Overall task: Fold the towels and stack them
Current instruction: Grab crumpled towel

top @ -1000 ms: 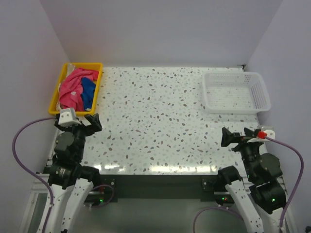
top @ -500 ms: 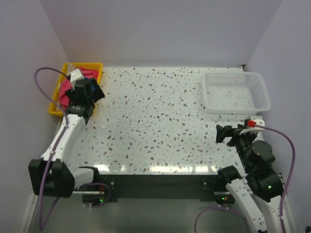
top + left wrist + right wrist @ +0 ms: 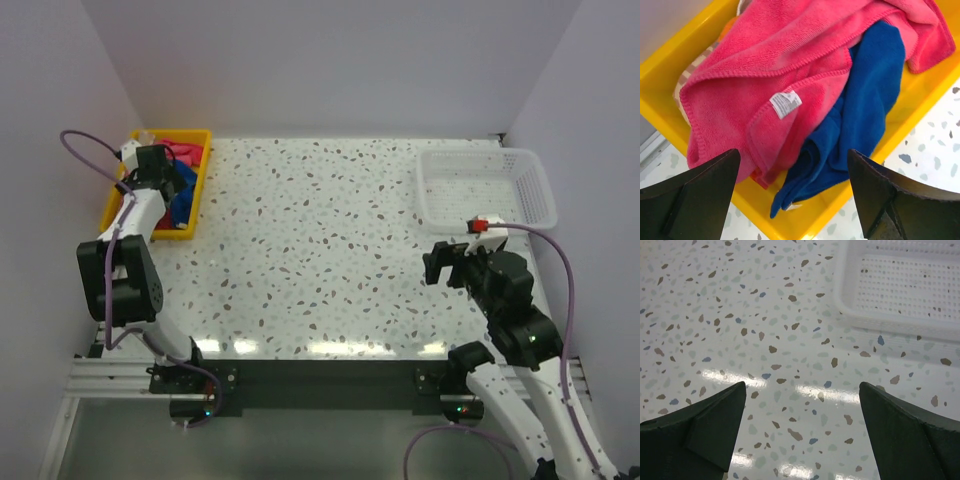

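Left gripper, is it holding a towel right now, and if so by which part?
Nothing is held. The left gripper hangs open above the pink towel and blue towel in the yellow tray. The right gripper is open and empty.

White terrazzo-look desk [image 3: 320, 250], speckled brown, grey and blue, glossy enough to throw overhead light back as bright streaks [image 3: 330, 347] along its near edge. Plain pale lilac walls box it in: back wall [image 3: 320, 70], left wall [image 3: 50, 110], right wall [image 3: 600, 100]. Aluminium extrusion frame [image 3: 80, 378] shows under the near-left corner.
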